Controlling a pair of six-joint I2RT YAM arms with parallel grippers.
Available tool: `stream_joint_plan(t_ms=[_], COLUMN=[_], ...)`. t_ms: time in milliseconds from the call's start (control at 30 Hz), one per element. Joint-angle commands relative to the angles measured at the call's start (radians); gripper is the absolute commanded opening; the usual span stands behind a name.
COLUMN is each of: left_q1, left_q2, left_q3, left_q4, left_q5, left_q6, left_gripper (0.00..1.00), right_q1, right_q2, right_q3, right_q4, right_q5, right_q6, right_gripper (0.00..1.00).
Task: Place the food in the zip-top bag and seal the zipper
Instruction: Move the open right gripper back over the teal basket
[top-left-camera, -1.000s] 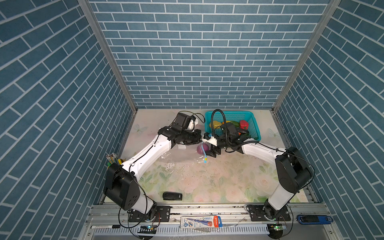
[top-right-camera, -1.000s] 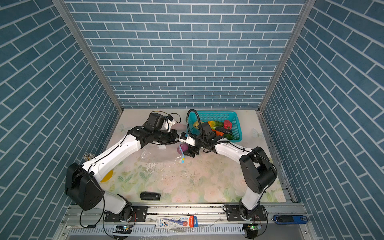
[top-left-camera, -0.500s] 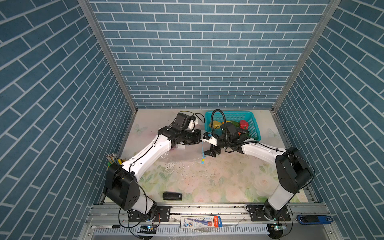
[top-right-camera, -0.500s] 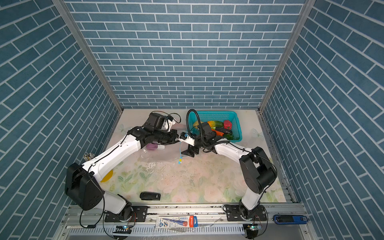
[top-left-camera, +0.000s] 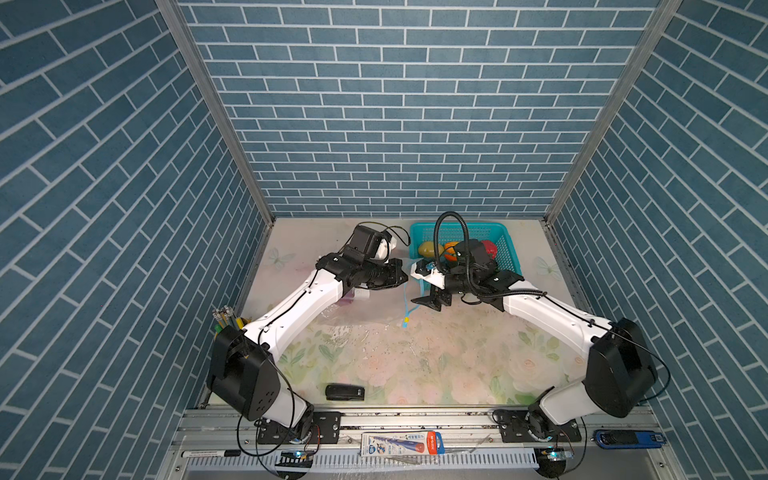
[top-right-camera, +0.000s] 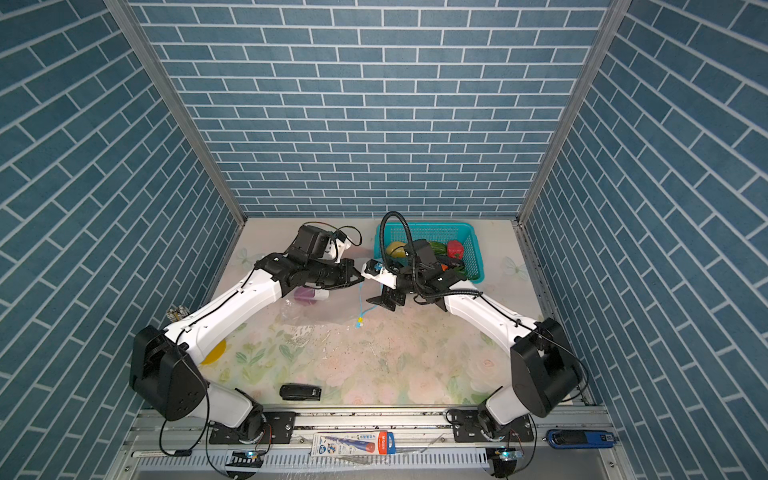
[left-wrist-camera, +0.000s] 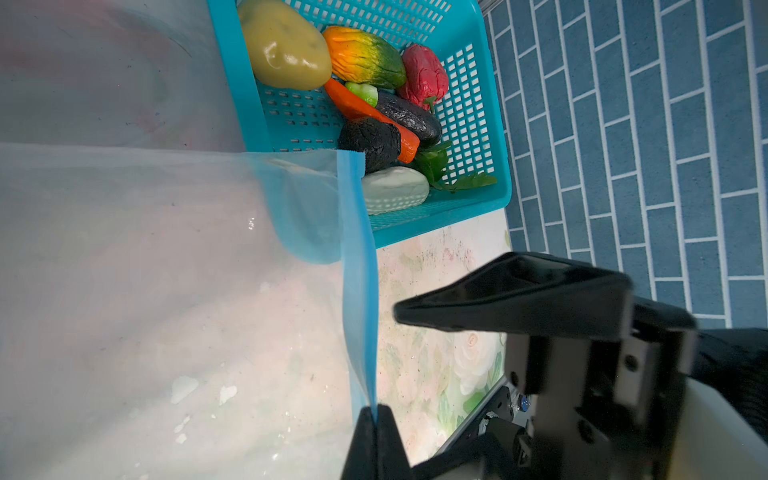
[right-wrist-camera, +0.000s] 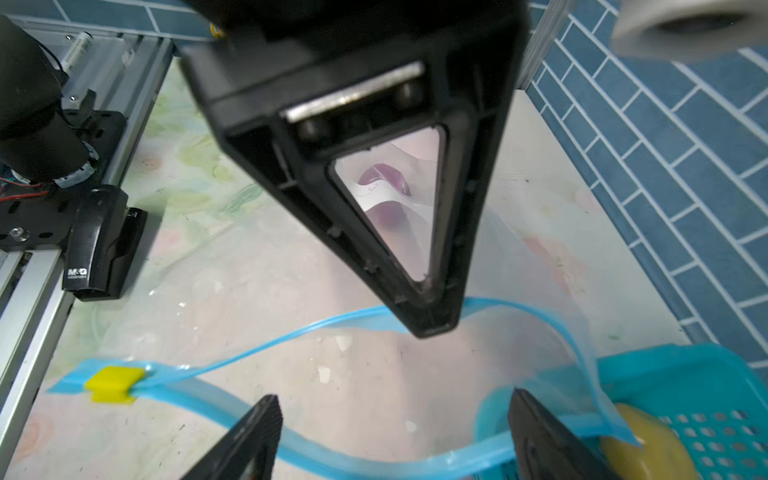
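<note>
Left pincer (left-wrist-camera: 376, 419) clamped tight on zipper (left-wrist-camera: 359, 291) of zip-top bag (left-wrist-camera: 166, 291), just beside basket (left-wrist-camera: 436, 218). Right pincer (right-wrist-camera: 392, 399) spread wide, holding nothing, also near basket.

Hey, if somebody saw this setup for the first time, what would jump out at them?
The teal basket at the back right of the table, heaped with glossy toy vegetables. Then the clear zip-top bag in the middle, its zipper pinched in the shut jaws of the left gripper, with a purple piece inside.
</note>
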Motion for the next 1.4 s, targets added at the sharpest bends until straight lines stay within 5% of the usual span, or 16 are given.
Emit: stream_joint_plan(t_ms=[0, 267, 733, 1367], left_q1=[-0.002, 0.001, 0.012, 0.013], left_q2=[0.005, 0.027, 0.083, 0.09], left_q3=[-0.006, 0.016, 0.091, 0.098], left_q4=[0.018, 0.026, -0.012, -0.033], left_q5=[0.007, 0.016, 0.025, 0.015], left_q6=[0.006, 0.007, 0.022, 0.026], left_gripper=[0.0, 0.0, 0.0, 0.0], right_q1=[-0.026, -0.15, -0.259, -0.278], right_q2=[-0.039, -0.003, 0.338, 0.697], right_q3=[0.02, 0.076, 0.328, 0.642], right_q4=[-0.131, -0.163, -0.164, -0.172], right_q5=[0.094, 0.137, 0.119, 0.102], right_q6=[-0.044, -0.028, -0.134, -0.207], right_gripper=[0.87, 0.86, 0.82, 0.81])
